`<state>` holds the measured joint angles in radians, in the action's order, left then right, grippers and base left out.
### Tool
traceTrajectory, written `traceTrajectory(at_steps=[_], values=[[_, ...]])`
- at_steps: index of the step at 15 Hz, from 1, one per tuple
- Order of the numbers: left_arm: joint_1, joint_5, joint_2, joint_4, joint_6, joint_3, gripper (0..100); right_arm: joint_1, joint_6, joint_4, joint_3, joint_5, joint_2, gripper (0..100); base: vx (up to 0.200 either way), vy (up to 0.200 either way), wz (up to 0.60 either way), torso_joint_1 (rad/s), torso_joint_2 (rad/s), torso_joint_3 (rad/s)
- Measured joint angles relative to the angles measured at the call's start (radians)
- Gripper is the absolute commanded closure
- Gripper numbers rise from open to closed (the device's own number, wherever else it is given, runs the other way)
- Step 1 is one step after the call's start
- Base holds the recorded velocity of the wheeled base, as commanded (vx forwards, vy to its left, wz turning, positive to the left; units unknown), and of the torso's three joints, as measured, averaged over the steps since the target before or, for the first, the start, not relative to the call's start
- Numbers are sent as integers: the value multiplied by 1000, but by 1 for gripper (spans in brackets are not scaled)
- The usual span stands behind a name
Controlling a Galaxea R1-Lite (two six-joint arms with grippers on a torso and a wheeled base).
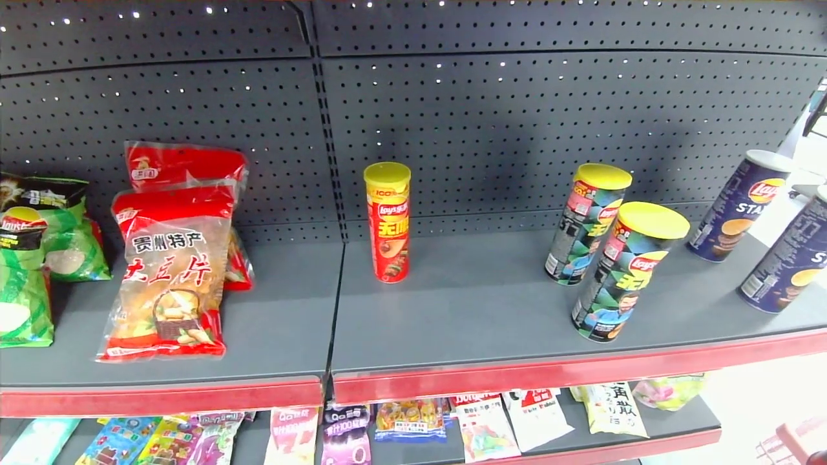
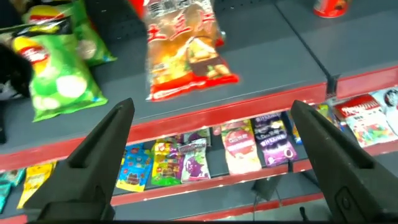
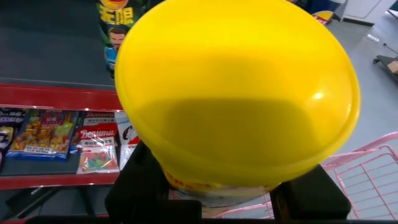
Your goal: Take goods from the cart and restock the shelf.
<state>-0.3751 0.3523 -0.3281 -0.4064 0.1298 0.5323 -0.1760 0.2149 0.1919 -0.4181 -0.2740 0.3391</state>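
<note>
My right gripper (image 3: 224, 190) is shut on a chip can with a yellow lid (image 3: 236, 87), held just in front of the shelf's red front edge (image 3: 56, 93). The pink wire cart (image 3: 367, 180) lies beside and below it. On the grey shelf (image 1: 452, 323) stand a red chip can (image 1: 387, 223) and two yellow-lidded dark cans (image 1: 586, 223) (image 1: 627, 271). My left gripper (image 2: 211, 106) is open with nothing between its fingers, facing the shelf edge below a red snack bag (image 2: 186, 50).
Two blue cans (image 1: 736, 206) (image 1: 791, 255) stand at the shelf's right end. Red snack bags (image 1: 169, 278) and green chip bags (image 1: 26, 258) fill the left section. Small packets (image 1: 484, 426) line the lower shelf. Bare shelf lies between the red can and the dark cans.
</note>
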Motion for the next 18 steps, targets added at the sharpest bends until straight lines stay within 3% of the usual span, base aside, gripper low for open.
traceTrajectory(at_steps=[4,8,9,11,14,16,17,18], values=[[1,-1,1,2,10,-2,0,-1,0,6,5,1,-7,100,0,0,0,0,0,0],[-27,-54,-10,22,94,-4,0,0,9,2,22,0,-10,100,0,0,0,0,0,0],[-43,-91,-32,73,97,-4,0,0,10,1,24,-1,-11,100,0,0,0,0,0,0],[-63,-144,-114,203,61,-5,0,0,11,-1,25,1,-10,100,0,0,0,0,0,0],[-71,-189,-357,508,8,-4,0,-1,16,0,26,1,-6,100,0,0,0,0,0,0],[-61,-209,-569,710,-10,2,0,-1,28,0,23,-1,-1,100,0,0,0,0,0,0],[-48,-234,-687,815,-19,12,0,-1,30,-2,21,-3,1,100,0,0,0,0,0,0],[-27,-297,-792,894,-23,24,0,1,30,-1,19,-6,1,100,0,0,0,0,0,0]])
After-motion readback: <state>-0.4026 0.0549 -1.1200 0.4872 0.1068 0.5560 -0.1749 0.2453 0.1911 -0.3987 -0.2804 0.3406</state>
